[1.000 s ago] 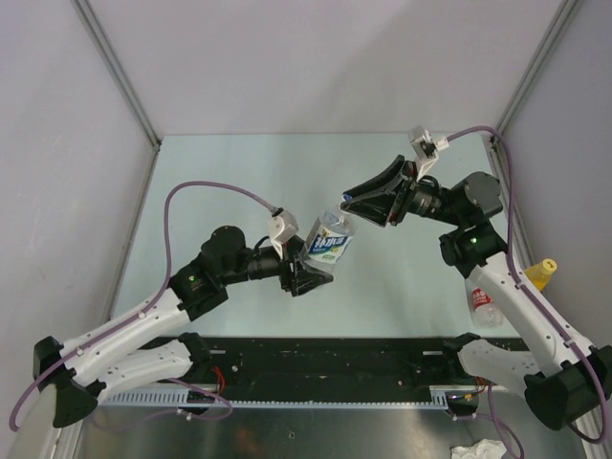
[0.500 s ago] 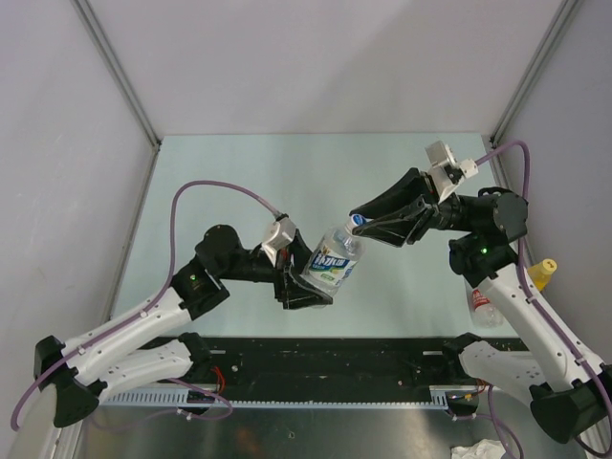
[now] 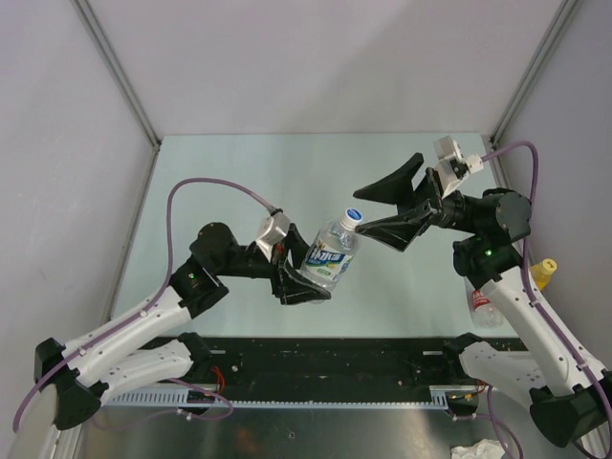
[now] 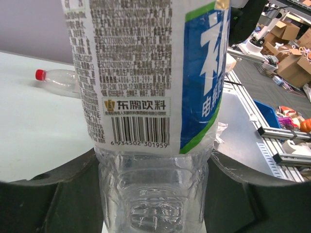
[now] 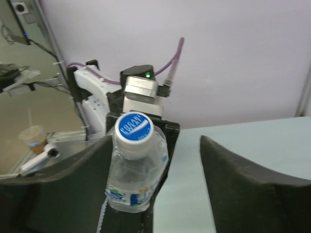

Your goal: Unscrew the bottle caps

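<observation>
My left gripper (image 3: 308,275) is shut on the lower body of a clear bottle (image 3: 330,255) with a blue-green label, held tilted above the table. In the left wrist view the bottle (image 4: 146,97) fills the frame between the fingers of the left gripper (image 4: 153,194). Its white cap (image 3: 353,217) with a blue top sits on the neck. My right gripper (image 3: 358,211) stands open, its fingertips either side of the cap. In the right wrist view the cap (image 5: 135,134) lies close to the left finger of the right gripper (image 5: 155,145).
A clear bottle with a red cap (image 3: 483,304) lies on the table by the right arm; the left wrist view also shows this red-capped bottle (image 4: 60,80). A bottle with a yellow cap (image 3: 541,273) stands at the table's right edge. Grey walls enclose the table.
My right gripper was shut at the cap, and has now risen and opened wide around it. The left arm has shifted the bottle slightly higher and more upright.
</observation>
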